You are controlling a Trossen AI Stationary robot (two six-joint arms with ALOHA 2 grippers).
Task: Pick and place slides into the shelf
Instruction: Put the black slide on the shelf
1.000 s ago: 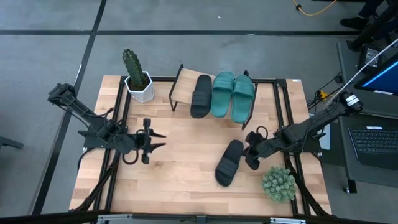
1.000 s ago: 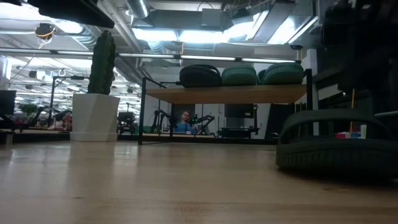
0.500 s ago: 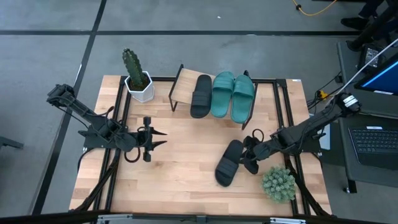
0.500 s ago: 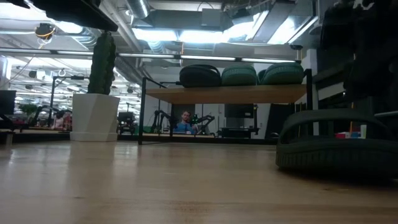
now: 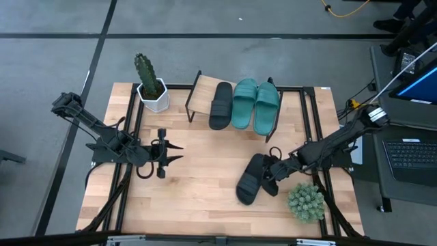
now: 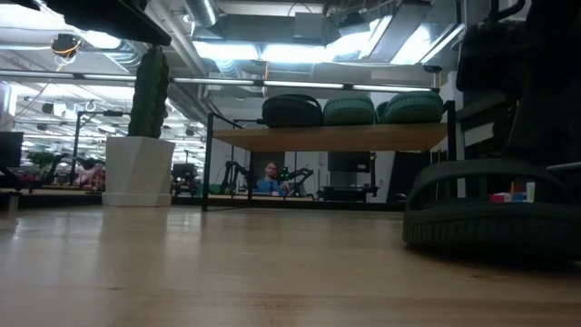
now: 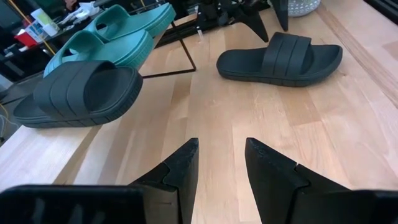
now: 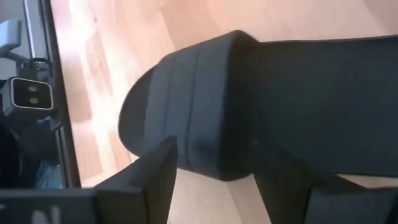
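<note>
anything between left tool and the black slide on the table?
No: in the left wrist view only bare wooden tabletop lies between the left tool and the black slide. The high view agrees.

Two near-black, matte robot arms, each a chain of slim tubular links joined by bulkier rounded joint housings. The right arm carries a pale, silvery-white band near its far joint, the only light marking on either limb. Dark cables loop beside the left arm's middle joints. Each arm ends in a black two-fingered hand: the left hand [image 5: 162, 154] has flat, wedge-shaped fingers [image 7: 178, 176] tapering to blunt tips; the right hand [image 5: 271, 171] has matching black fingers [image 8: 163, 180].
</note>
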